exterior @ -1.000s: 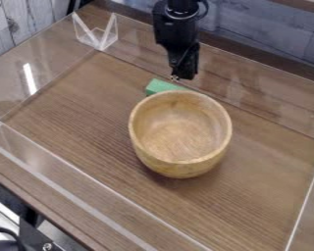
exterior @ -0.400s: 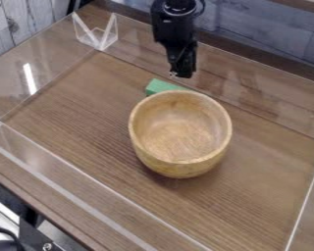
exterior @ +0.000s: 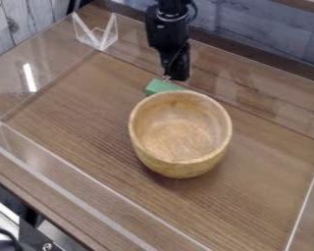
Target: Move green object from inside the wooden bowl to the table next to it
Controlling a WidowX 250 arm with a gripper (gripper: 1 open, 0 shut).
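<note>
Jaws: closed, pointing straight down, gripper [exterior: 180,74] in the upper centre of the frame, tips just above the green object.
Green object [exterior: 161,87]: flat on the surface, outside the wooden bowl, just beyond its far rim; whether the jaws touch it cannot be told.
Wooden bowl [exterior: 181,134]: centre of frame, upright.
Surface [exterior: 81,108]: dark wood grain, clear acrylic walls [exterior: 35,54] around.

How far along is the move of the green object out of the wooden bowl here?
Nearly done. The green object lies on the table just behind the wooden bowl, and the bowl looks empty. The hand is low at the block's right end, jaws shut. Whether it grips the block is unclear. Left: pulling the hand clear.
</note>
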